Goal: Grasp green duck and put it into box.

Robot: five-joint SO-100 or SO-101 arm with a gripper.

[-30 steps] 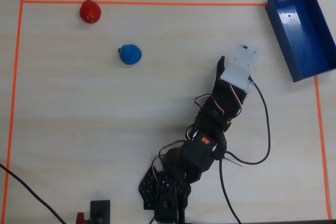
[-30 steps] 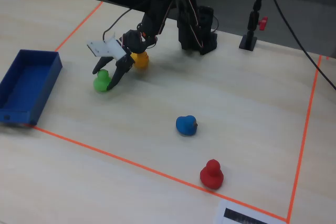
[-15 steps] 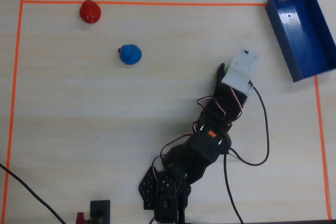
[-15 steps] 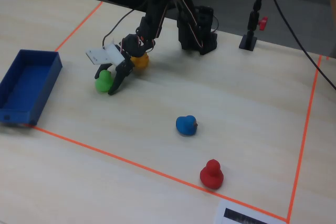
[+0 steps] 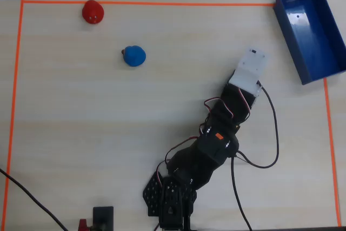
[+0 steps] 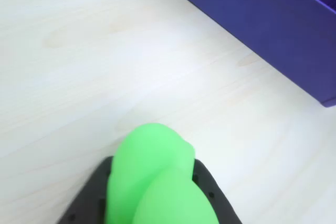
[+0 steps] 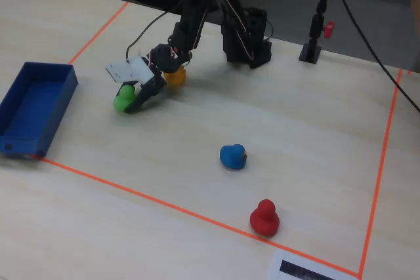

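Pale wood tabletop [image 7: 308, 136], work area outlined in orange tape [image 7: 144, 196]. Single arm, base at the far edge in the fixed view.

Gripper [image 7: 134, 100] is down at the surface, its dark jaws drawn in against the green duck [image 7: 123, 99]. In the wrist view the green duck [image 6: 155, 174] fills the lower centre with black jaw parts flanking it on both sides. Read as clamped on the duck; whether it has left the tabletop cannot be told. In the overhead view the duck is hidden under the white wrist plate.

Box [image 7: 33, 106] sits at the left edge of the tabletop in the fixed view, over the near tape corner; in the overhead view the box [image 5: 338, 52] is at the top right corner. It looks empty. Its blue wall [image 6: 262, 30] crosses the top right of the wrist view, near the duck but apart from it.

Others: orange duck [image 7: 174, 75] just behind the gripper, partly hidden by the arm; blue duck [image 7: 232, 156] mid-tabletop; red duck [image 7: 264, 218] by the near tape line.

Step in hand, by judgement: grasp closing or just closed. Next move calls for a lift high enough to clear the box wall, then a swing across over the box interior before release. Risk: the rounded duck slipping from the jaws.
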